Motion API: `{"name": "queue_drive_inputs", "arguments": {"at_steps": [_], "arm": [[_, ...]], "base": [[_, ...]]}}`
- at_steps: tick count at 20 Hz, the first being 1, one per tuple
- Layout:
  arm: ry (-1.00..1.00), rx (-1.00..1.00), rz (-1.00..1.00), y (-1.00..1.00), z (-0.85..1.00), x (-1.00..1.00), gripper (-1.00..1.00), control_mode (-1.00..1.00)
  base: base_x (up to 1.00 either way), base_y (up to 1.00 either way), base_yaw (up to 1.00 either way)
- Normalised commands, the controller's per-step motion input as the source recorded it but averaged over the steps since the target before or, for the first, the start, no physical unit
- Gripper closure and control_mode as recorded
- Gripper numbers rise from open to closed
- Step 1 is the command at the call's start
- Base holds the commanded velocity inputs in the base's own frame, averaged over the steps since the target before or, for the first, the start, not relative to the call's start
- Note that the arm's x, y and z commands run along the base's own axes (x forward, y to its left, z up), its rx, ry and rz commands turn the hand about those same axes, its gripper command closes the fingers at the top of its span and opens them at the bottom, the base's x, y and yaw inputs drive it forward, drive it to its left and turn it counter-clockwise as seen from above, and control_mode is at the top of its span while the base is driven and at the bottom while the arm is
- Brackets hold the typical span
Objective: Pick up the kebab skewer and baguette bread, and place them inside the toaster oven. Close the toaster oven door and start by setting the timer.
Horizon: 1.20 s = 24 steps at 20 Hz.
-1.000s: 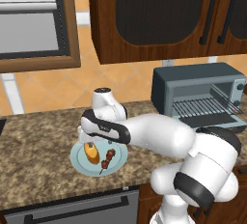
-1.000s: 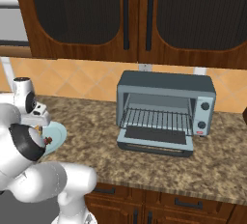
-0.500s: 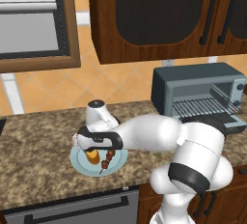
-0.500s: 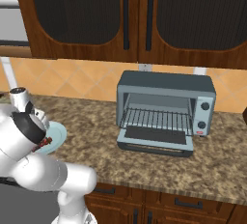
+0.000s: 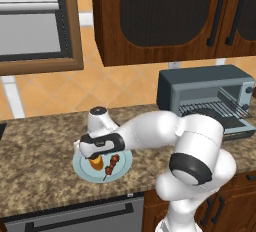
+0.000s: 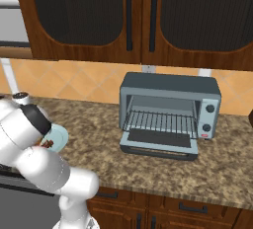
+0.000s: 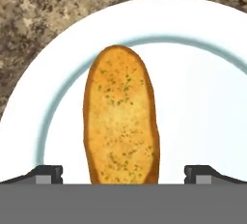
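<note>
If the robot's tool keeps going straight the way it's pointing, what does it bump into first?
Most likely the bread. It lies on the plate right between the two open tips of the tool, so the tips would probably pass on either side of it and reach the plate.

baguette bread (image 7: 120, 117): rough, speckled crust | plate (image 7: 202, 97): smooth, glossy | counter (image 7: 43, 10): mottled stone | cabinets (image 5: 150, 21): dark wood

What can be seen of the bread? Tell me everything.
The bread is a small oblong loaf, golden-orange with green flecks and a browner crust at its edges. It lies flat on a white plate with a pale blue ring, beside the skewer. The open pincer straddles its near end, fingertips apart from it.
</note>
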Motion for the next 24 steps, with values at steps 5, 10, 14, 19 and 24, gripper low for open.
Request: {"name": "queue_drive_inputs", "arguments": {"at_steps": [5, 10, 14, 19, 24], "arm": [[0.00, 0.00, 0.00, 0.03, -0.22, 0.07, -1.00, -1.00], [0.00, 0.00, 0.00, 0.00, -0.25, 0.07, -1.00, -1.00], [0.00, 0.00, 0.00, 0.05, -0.19, 0.04, -1.00, -1.00], [0.00, 0.00, 0.00, 0.12, -0.28, 0.02, 1.00, -1.00], [0.00, 0.00, 0.00, 0.00, -0.32, 0.00, 1.00, -1.00]], "base": [[0.00, 0.00, 0.00], [0.00, 0.00, 0.00], [0.00, 0.00, 0.00], [0.00, 0.00, 0.00], [0.00, 0.00, 0.00]]}}
